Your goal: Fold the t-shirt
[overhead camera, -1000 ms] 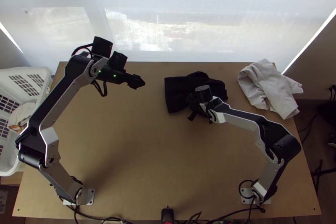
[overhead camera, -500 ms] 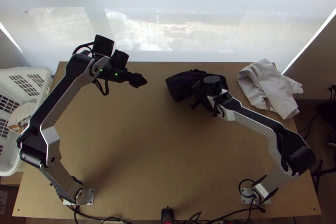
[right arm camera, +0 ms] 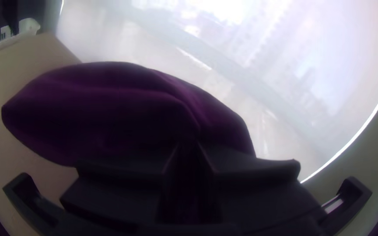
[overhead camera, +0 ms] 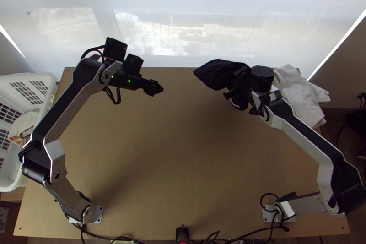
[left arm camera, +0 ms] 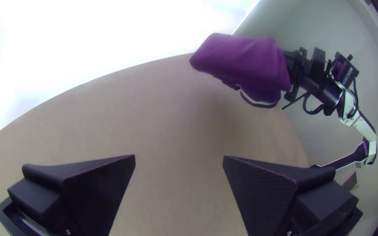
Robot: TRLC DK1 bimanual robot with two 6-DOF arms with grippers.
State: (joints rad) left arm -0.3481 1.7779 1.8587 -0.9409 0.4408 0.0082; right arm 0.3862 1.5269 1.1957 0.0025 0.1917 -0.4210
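Note:
The dark t-shirt [overhead camera: 218, 73] is lifted near the table's far edge, bunched in a folded bundle; it looks purple in the left wrist view [left arm camera: 250, 65] and the right wrist view [right arm camera: 110, 105]. My right gripper [overhead camera: 238, 84] is shut on one end of it, and in the right wrist view the gripper [right arm camera: 188, 150] has the cloth pinched between its fingers. Which part of the shirt it holds, I cannot tell. Over the table's far left side is my left gripper [overhead camera: 155, 88]. Seen in the left wrist view, that gripper [left arm camera: 179, 158] is open, with bare table between its fingers.
A light grey cloth [overhead camera: 297, 93] lies crumpled at the far right corner, partly behind the right arm. A white basket [overhead camera: 45, 81] with some cloth in it stands left of the table [overhead camera: 183, 166]. A white screen rises behind the far edge.
My right gripper has moved right and toward the far edge, raising the dark shirt from the table along with it. The left arm has shifted very slightly to the right.

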